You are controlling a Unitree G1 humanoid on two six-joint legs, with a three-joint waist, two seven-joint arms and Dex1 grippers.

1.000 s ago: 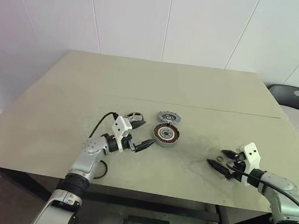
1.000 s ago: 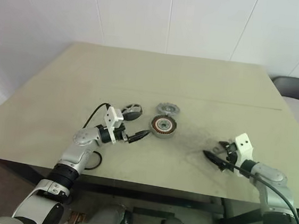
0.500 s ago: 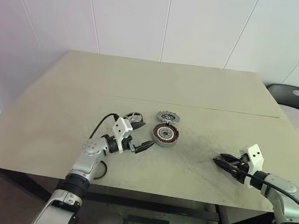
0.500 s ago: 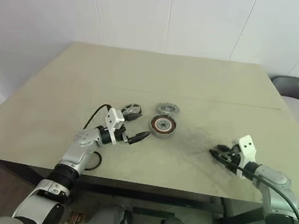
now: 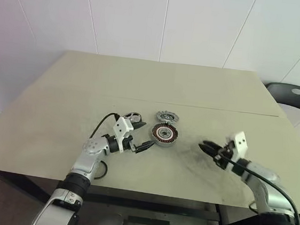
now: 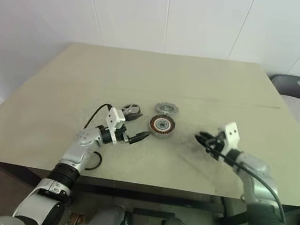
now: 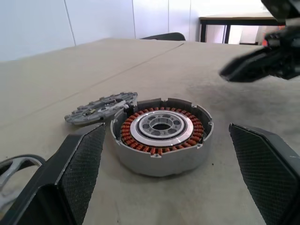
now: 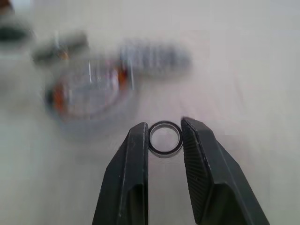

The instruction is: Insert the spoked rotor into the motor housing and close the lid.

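On the pale beige tabletop (image 5: 59, 108), from left to right:

The left gripper (image 5: 145, 146) is held low over the table, its two black fingers spread wide and empty, aimed at the motor housing.

A small dark round spoked rotor with a greyish open-work face is lying flat just behind that gripper.

A flat grey metal lid is lying just behind the housing, close beside it.

The motor housing (image 5: 165, 134), a silver-rimmed round puck with copper-coloured windings around a pale hub, is sitting open at the table's middle.

The right gripper (image 8: 164, 140) is held near the housing's right side, its fingers pinched on a small dark metal ring (image 8: 165, 139).

A black round chair seat (image 5: 296, 98) is seen beyond the table's right edge.
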